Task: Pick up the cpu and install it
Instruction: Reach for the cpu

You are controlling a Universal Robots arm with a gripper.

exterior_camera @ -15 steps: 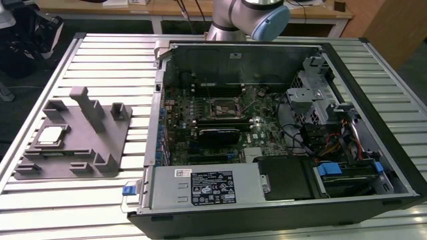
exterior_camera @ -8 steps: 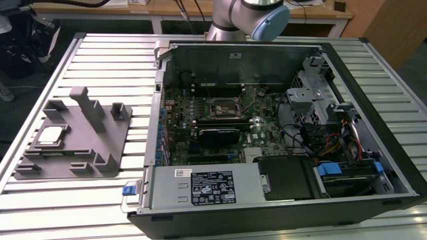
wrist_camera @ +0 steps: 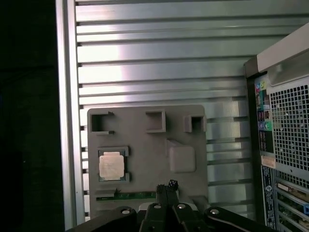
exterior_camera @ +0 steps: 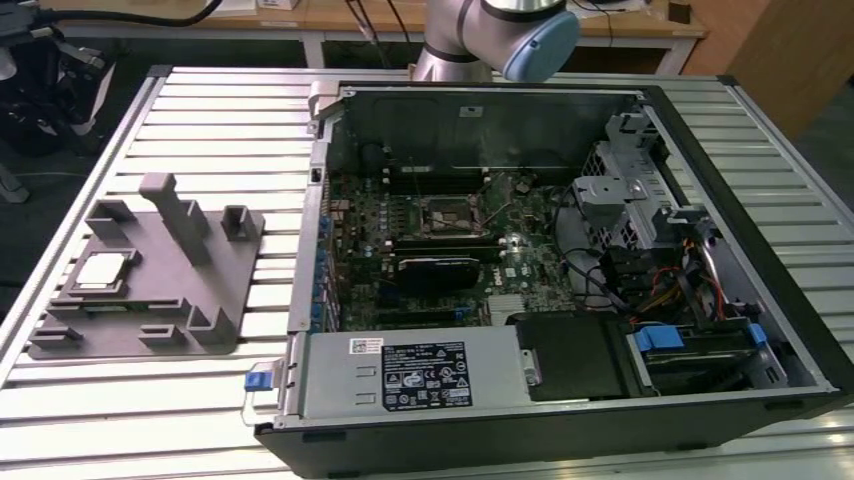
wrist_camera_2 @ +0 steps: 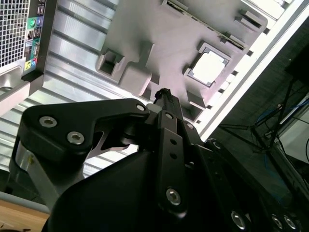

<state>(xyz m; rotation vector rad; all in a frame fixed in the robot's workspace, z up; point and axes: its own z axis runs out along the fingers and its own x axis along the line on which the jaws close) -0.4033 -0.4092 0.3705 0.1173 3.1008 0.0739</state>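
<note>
Fingers [wrist_camera: 162,193] (pressed together) hover above grey tray [wrist_camera: 145,140], near cpu [wrist_camera: 111,165].

- cpu [exterior_camera: 102,271]: silvery-white top, tan-green rim.
- tray [exterior_camera: 147,300]: plain matt grey throughout.
- counter [exterior_camera: 147,420]: bright silver metal, parallel ribbed slats.
- computer case [exterior_camera: 534,445]: black outer shell, bare grey metal inside.
- motherboard [exterior_camera: 400,290]: dark green, black slots.
- power supply [exterior_camera: 407,372]: silver box, black label with white print.
- tab [exterior_camera: 258,379]: blue.
- cables [exterior_camera: 667,290]: orange, yellow, red, black.
- claw [wrist_camera_2: 164,94]: black, silver screw heads.
- arm joint cap [exterior_camera: 541,45]: light blue on silver-grey.
</note>
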